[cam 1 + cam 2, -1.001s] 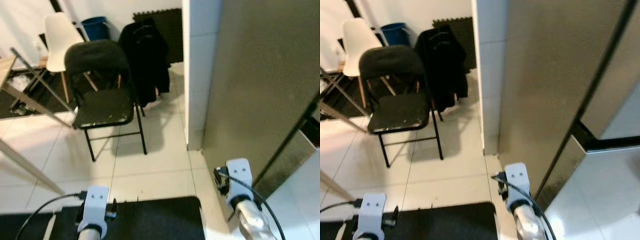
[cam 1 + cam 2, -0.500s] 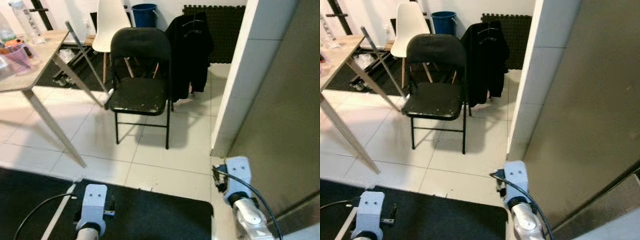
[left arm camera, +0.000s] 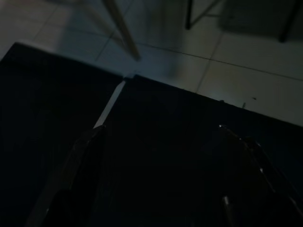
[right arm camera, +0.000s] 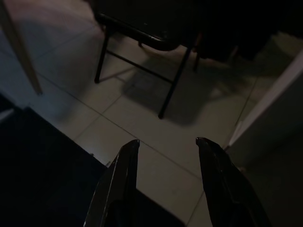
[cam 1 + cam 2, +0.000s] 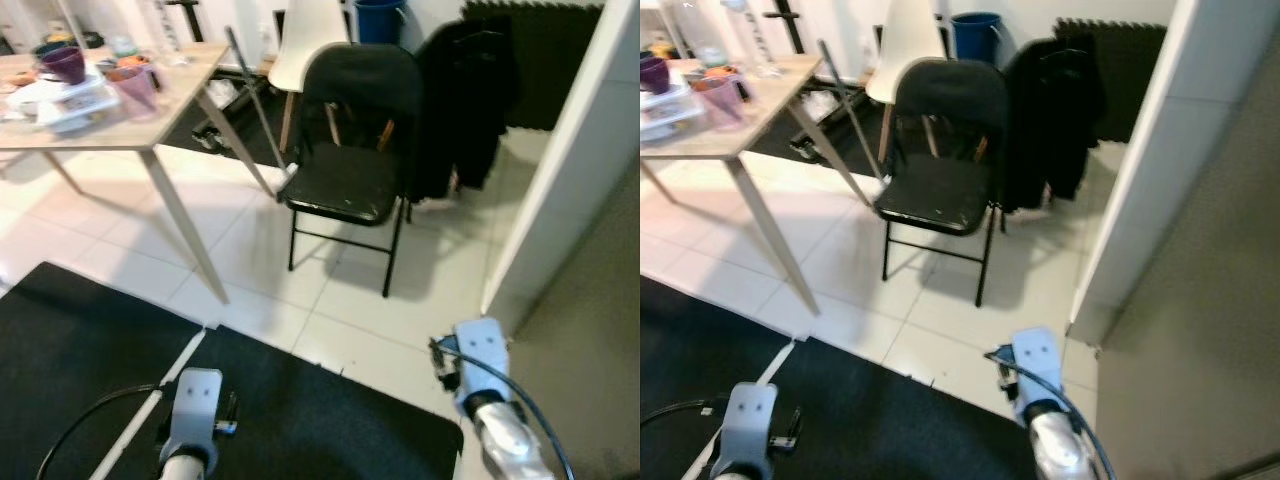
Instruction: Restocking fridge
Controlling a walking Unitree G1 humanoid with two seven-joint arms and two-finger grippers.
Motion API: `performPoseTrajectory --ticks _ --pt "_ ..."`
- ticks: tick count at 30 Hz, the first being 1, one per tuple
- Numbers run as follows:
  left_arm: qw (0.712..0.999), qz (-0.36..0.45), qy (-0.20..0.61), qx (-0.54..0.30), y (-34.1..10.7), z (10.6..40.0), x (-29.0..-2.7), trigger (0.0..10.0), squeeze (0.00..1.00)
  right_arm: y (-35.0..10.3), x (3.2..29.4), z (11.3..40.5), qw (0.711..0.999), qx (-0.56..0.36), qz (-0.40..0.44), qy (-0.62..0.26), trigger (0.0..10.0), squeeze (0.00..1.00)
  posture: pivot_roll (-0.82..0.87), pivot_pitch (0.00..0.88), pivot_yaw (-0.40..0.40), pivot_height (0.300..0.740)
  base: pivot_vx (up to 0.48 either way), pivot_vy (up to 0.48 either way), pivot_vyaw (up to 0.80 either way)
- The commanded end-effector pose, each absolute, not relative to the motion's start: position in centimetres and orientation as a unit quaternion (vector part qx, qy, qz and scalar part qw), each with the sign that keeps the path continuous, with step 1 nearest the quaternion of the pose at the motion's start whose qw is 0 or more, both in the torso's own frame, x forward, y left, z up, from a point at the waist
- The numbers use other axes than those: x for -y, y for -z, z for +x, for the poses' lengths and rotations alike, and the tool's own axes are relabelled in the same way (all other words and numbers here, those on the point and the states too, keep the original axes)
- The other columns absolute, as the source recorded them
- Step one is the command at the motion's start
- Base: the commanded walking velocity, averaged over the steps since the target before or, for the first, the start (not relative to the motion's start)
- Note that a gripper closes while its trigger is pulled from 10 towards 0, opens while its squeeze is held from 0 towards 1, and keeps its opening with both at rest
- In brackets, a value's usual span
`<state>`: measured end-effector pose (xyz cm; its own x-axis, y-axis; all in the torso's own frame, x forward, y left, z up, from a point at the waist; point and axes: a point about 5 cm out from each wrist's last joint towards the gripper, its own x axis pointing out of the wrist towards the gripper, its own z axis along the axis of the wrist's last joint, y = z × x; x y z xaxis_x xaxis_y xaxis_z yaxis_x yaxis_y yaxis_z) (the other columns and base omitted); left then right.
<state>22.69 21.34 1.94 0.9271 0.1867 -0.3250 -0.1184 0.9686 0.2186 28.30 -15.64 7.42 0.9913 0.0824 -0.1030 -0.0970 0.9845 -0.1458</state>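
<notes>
Standing on a white tiled floor (image 5: 350,320), the robot faces a black folding chair (image 5: 352,150) with a dark garment (image 5: 465,100) hung behind it. To the chair's left is a wooden table (image 5: 150,130) carrying a purple cup (image 5: 63,64), a pink cup (image 5: 133,88) and a white tray (image 5: 70,105). A white chair (image 5: 305,40) and a blue bin (image 5: 377,18) stand further back. A long thin pole (image 5: 255,100) leans against the table edge, its foot near the folding chair.

Fridge (image 5: 590,380) — the task's object — occupies the right edge of the head views as a grey panel, just beyond a white tiled wall (image 5: 570,200). No door opening can be made out.

A black mat (image 5: 300,420) lies at the robot's feet, with a pale stripe across it.

Left gripper (image 3: 161,165): low on the left, over the mat. The wrist view is very dark; its two fingers (image 3: 85,161) stand well apart with nothing between them — open wide, empty.

Right gripper (image 4: 165,161): low on the right, over the tiles near the mat's corner and close to the fridge. Its fingers (image 4: 120,165) are parted with floor visible between them, nothing held. Beyond them the folding chair's legs and the wall's base can be seen.

Both arms hang low. Neither gripper touches anything.
</notes>
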Motion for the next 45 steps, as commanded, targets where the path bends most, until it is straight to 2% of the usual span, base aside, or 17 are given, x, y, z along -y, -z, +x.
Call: performPoseTrajectory --ticks 1,45 --pt "0.972 0.098 -0.08 -0.198 -0.98 21.88 -21.5 10.0 0.0 -6.72 15.43 27.84 0.994 -0.063 -0.072 -0.051 10.0 0.0 -0.11 0.201 0.041 0.74 0.0 0.0 0.76" --pt "0.972 0.1 -0.08 -0.197 -0.95 22.01 -21.41 10.0 0.0 -6.65 15.1 27.76 0.994 -0.063 -0.068 -0.052 10.0 0.0 -0.11 0.202 0.047 0.74 0.0 0.0 0.76"
